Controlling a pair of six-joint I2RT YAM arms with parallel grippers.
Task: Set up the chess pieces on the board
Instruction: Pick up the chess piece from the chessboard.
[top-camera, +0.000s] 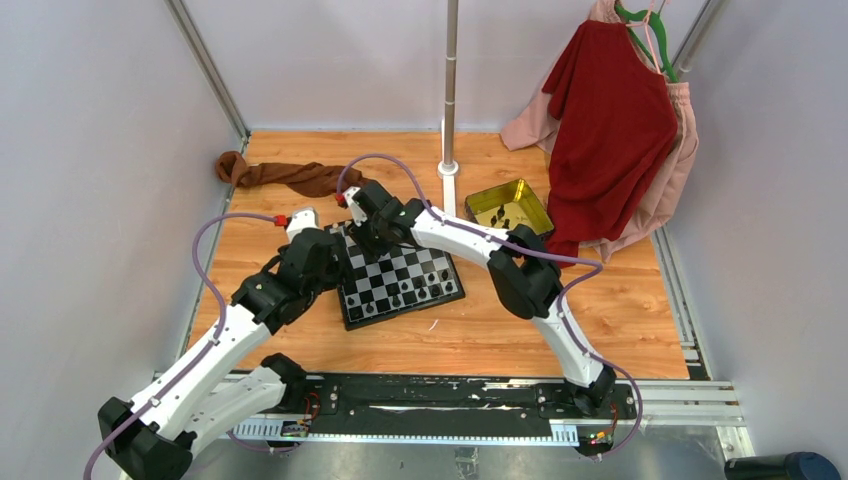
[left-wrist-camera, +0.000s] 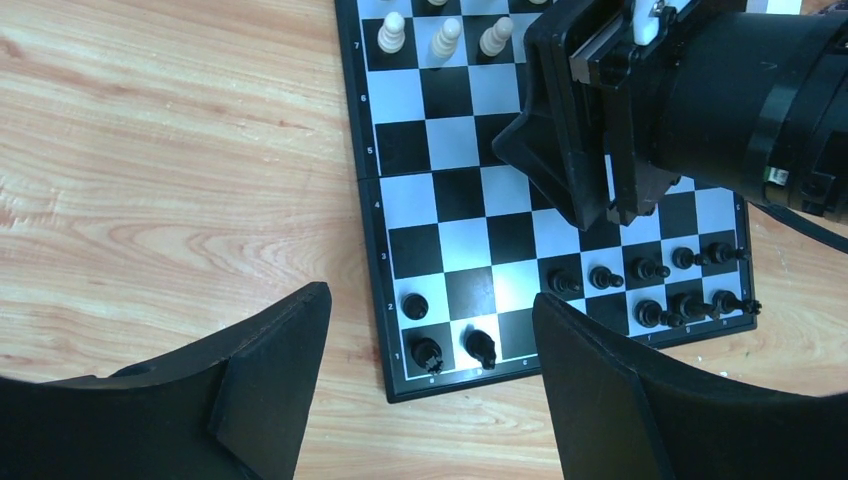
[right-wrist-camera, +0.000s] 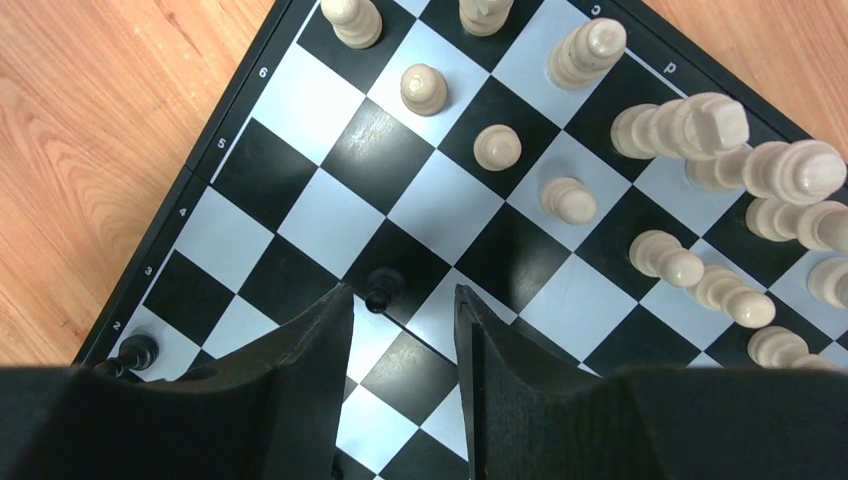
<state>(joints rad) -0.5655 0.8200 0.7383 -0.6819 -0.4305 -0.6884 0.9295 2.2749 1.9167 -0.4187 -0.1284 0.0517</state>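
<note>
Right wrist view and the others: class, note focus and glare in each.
Right wrist: the board is sharp, with sheen on a dark square; the near fingers are soft and black. Left wrist: glare whitens a near square. Top external: even light, soft shadows.

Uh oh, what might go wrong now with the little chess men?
1. The right jaws stand open around a small black pawn, which sits nearer one side; a squeeze might tip it over.
2. The cream pieces crowd just ahead, so a swing could knock some down.
3. The left arm and right arm meet closely at the board, so they might bump.
</note>
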